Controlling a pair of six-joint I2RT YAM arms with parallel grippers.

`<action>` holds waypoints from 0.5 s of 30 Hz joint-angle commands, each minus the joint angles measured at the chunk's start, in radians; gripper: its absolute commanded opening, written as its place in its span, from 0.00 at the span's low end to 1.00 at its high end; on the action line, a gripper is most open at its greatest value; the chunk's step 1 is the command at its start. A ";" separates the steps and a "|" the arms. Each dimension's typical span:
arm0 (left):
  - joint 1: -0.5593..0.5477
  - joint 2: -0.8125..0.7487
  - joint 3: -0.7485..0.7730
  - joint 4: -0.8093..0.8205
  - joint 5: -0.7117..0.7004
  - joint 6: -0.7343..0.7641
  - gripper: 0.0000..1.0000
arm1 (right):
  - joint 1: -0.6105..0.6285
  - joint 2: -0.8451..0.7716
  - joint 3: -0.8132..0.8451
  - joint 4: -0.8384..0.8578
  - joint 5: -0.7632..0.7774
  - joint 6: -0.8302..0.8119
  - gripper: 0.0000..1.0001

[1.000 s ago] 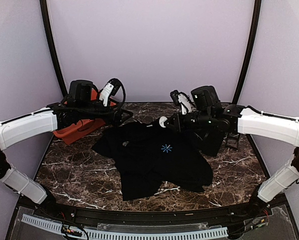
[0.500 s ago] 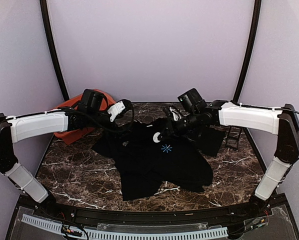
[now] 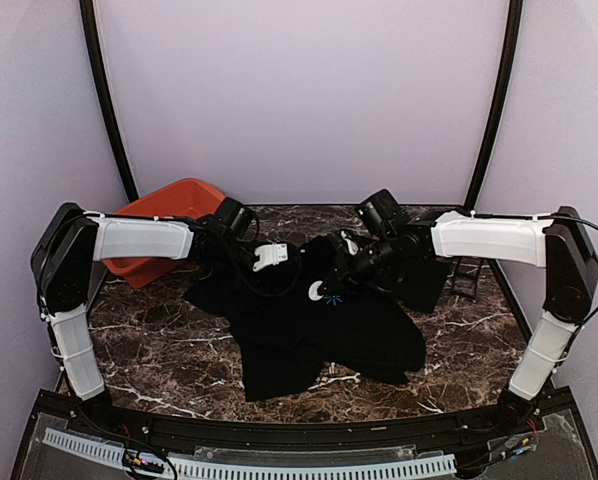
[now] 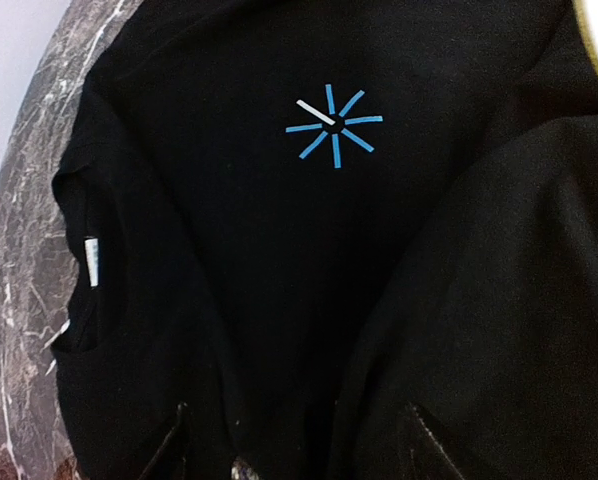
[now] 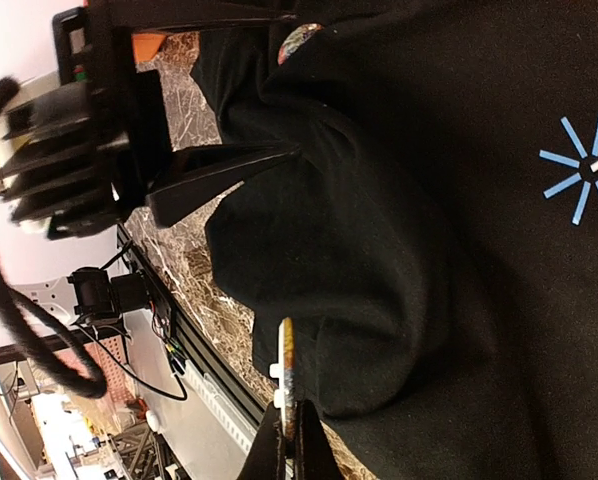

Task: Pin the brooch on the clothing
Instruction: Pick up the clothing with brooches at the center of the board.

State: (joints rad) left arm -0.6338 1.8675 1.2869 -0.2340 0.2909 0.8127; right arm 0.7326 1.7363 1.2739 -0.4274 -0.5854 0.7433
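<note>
Both arms are now brought in over the T-shirt [image 3: 309,330]. The brooch [image 5: 286,370] is clamped edge-on in the right fingers [image 5: 272,455] above the chest. The left fingers [image 5: 219,172] are held apart at the fabric, so pinning is judged near.

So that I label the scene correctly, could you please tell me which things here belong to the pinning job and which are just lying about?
Belonging to the job: the brooch, gripped edge-on by the right gripper; the black T-shirt; the left gripper, open over it.
Lying about: the orange tub, back left; the small black rack, far right.
</note>
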 commanded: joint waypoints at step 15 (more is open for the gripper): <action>-0.049 0.085 0.066 -0.100 0.140 0.159 0.35 | -0.020 0.011 -0.025 0.014 -0.031 0.028 0.00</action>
State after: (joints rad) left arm -0.6716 1.9396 1.3281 -0.2714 0.3779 0.9360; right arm 0.7258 1.7336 1.2495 -0.4271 -0.5896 0.7597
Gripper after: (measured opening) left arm 0.376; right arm 0.010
